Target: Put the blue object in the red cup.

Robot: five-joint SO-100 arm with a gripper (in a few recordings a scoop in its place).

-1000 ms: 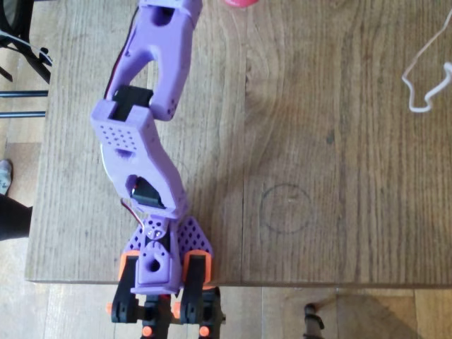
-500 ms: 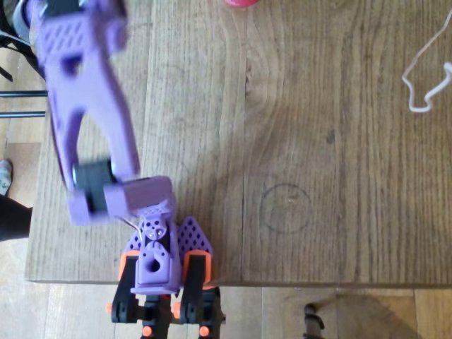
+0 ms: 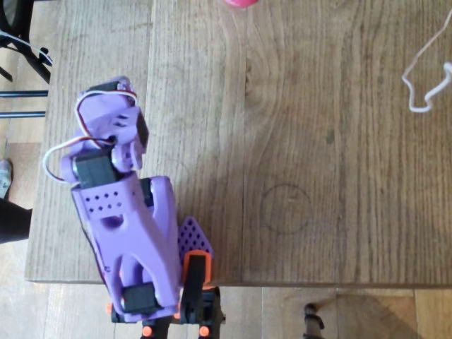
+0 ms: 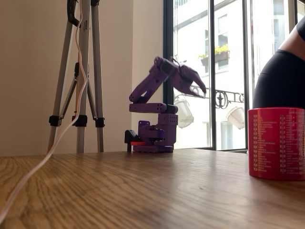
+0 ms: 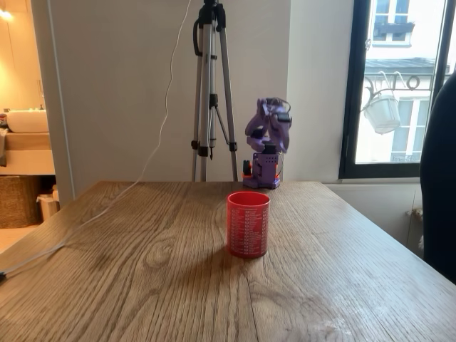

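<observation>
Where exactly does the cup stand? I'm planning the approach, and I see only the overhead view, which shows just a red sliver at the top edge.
Observer: The red cup stands upright, open end up, on the table, far from the arm's base.
Operator: How high is the gripper?
Observer: The gripper hangs well above the table, higher than the base, with its tips angled down towards the cup's side.
Operator: Anything near the cup?
Observer: A person in dark clothing is at the table's edge, to the right of the cup in a fixed view.
</observation>
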